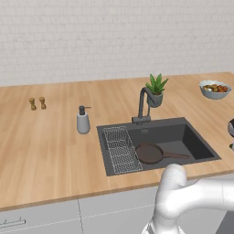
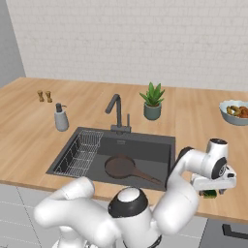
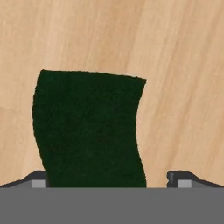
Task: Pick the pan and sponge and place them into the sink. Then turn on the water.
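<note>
Your fingers (image 3: pixel 38 180) stand wide apart in the hand view, one tip at each lower corner, with nothing clamped between them. The sponge (image 3: pixel 89 129) lies flat on the wooden counter (image 3: pixel 183 65) right under your gripper (image 3: pixel 109 181); its dark green face runs down between the two tips, nearer the one on the picture's left. Whether either tip touches it, you cannot tell.

From the right base view your gripper (image 2: pixel 211 190) hangs low over the counter's front edge, to the right of the sink (image 2: pixel 160 140), and a sliver of green sponge (image 2: pixel 209 194) peeks out beneath the hand.

Look into the sink (image 1: pixel 194 137) and you find the pan (image 1: pixel 148 153) already there, sitting upright on the basin floor just beside the wire rack (image 1: pixel 119 150), which fills the basin's left part. The pan's handle points toward the basin's right side. The pan holds nothing, and the rack carries nothing. The tap (image 1: pixel 144 103) stands at the back rim with its spout arching over the basin.

Farther out on the counter, a plant (image 1: pixel 156 89) in a grey pot sits just behind the tap. A bowl (image 1: pixel 215 89) at the far right holds small brown and yellowish pieces of food. A soap dispenser (image 1: pixel 82 120) stands left of the sink, and two small shakers (image 1: pixel 37 103) stand well apart from it, farther left.
</note>
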You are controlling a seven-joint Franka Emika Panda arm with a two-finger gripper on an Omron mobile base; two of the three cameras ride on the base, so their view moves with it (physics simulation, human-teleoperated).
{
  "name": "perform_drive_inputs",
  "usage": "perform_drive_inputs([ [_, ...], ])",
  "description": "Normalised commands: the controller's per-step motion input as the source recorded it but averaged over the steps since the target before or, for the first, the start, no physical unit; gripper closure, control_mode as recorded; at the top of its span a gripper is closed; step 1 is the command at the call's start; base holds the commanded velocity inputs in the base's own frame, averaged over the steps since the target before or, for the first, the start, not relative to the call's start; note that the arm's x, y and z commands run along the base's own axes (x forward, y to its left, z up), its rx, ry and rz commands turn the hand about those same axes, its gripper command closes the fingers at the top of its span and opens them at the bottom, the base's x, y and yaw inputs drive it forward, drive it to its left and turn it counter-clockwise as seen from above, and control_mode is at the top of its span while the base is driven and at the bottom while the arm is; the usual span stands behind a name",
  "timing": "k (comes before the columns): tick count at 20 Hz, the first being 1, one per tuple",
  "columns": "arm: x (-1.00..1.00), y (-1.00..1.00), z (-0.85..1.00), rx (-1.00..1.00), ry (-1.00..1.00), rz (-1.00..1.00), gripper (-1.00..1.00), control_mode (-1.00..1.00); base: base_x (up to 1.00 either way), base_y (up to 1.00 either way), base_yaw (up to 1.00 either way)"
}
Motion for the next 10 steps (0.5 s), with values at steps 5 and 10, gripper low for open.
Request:
perform_drive_inputs([
  [5, 0.0, 0.0, -0.49, 0.0, 0.0, 0.0, -1.0, -1.0, 0.0, 0.0, 0.0],
  [10, -0.24, 0.23, -0.61, -0.01, -0.06, 0.0, -1.0, -1.0, 0.0, 0.0, 0.0],
])
